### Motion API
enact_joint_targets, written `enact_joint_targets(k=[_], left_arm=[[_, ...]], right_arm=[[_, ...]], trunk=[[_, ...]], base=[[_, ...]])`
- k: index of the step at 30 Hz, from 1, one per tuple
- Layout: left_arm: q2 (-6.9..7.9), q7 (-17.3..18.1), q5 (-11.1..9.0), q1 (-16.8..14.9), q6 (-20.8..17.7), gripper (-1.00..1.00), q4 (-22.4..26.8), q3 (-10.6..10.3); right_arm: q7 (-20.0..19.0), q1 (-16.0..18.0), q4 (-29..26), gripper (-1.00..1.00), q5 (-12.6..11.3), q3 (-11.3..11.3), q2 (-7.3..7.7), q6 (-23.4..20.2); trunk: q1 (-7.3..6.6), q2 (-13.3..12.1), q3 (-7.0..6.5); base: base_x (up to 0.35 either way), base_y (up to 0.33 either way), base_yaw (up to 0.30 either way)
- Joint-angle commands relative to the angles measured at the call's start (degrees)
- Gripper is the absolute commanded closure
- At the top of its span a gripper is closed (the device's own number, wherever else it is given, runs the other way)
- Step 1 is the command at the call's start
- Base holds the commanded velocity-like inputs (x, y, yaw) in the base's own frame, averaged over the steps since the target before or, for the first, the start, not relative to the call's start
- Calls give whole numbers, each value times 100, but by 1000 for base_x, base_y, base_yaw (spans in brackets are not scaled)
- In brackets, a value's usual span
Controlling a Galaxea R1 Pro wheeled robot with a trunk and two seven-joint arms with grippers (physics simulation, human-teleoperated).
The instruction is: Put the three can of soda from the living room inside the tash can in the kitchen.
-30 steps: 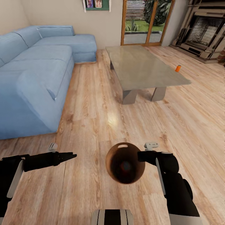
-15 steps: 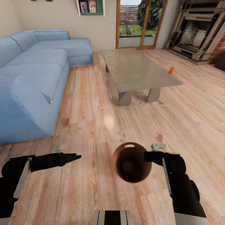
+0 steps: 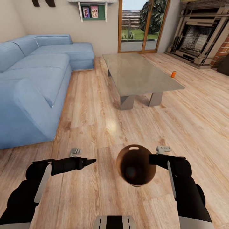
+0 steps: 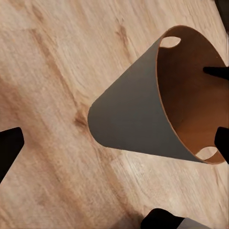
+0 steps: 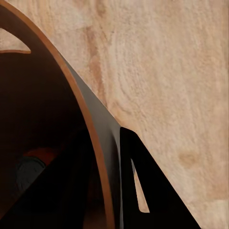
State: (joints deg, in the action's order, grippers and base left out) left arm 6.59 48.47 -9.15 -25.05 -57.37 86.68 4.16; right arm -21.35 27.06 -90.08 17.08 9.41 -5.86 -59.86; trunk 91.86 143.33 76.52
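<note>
My right gripper [image 3: 151, 159] is shut on the right rim of the tash can [image 3: 136, 165], a brown, copper-rimmed bin that hangs tilted just above the wood floor. In the right wrist view one finger sits inside the rim [image 5: 102, 157] and one outside. An orange can of soda [image 5: 36, 161] lies in its dark bottom. Another can of soda [image 3: 173, 74] stands on the floor beyond the coffee table's right side. My left gripper [image 3: 91, 162] is open and holds nothing, a short way left of the bin and pointing at it [image 4: 138, 124].
The grey glass-topped coffee table [image 3: 140, 71] stands ahead in the living room. The blue sectional sofa [image 3: 35, 82] runs along the left. Glass doors [image 3: 140, 27] and a stone fireplace [image 3: 200, 35] lie at the back, with open wood floor between me and the table.
The whole view has shifted as the camera moved. My left arm has reached in toward the bin. The right gripper keeps its hold on the rim.
</note>
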Motion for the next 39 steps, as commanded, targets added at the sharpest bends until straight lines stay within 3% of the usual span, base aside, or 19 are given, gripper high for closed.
enact_joint_targets(k=[1, 5, 11, 15, 39], left_arm=[[-3, 6, -14, 0, 82, -100, -29, -6], [-35, 11, -11, 0, 366, -100, -377, -19], [-65, 20, -8, 0, 465, -100, -487, -20], [-169, 19, 6, 0, 631, -100, -510, -20], [-185, -35, 44, 0, 665, -100, -520, -33]], right_arm=[[-1, 1, 0, 100, -100, 13, 13, -14], [-1, 1, 0, 100, -105, 40, 61, -14], [-1, 1, 1, 100, -105, 48, 68, -14], [-1, 1, 1, 100, -108, 37, 69, -14], [3, 1, 10, 100, -98, 34, 102, -14]], trunk=[[0, 0, -10], [0, 0, -46], [0, 0, -87], [0, 0, -93], [0, 0, -299]], base=[[0, 0, 0], [0, 0, 0], [0, 0, 0], [0, 0, 0], [0, 0, 0]])
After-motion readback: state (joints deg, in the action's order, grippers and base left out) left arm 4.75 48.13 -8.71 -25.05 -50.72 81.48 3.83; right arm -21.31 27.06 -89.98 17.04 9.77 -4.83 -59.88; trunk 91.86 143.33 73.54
